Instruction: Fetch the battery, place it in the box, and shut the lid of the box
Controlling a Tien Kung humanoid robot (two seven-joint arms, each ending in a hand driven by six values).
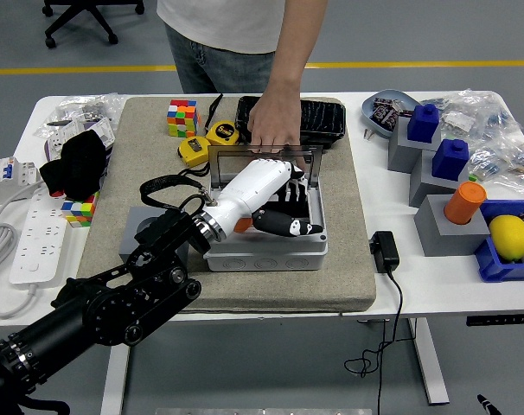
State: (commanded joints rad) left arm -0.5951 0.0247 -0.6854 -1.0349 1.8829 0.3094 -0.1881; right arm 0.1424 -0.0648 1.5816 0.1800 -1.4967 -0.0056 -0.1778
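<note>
A grey box stands on the grey mat, its clear lid upright at the back. My left hand, white with black digits, reaches from the lower left down into the box. I cannot see a battery; the hand hides most of the box's inside. A person at the far side rests a hand on the lid's top edge.
On the mat behind the box lie two yellow tape measures, a Rubik's cube and a black tray. A power strip and black cloth are left. A black adapter, grey blocks, an orange cylinder and a lemon are right.
</note>
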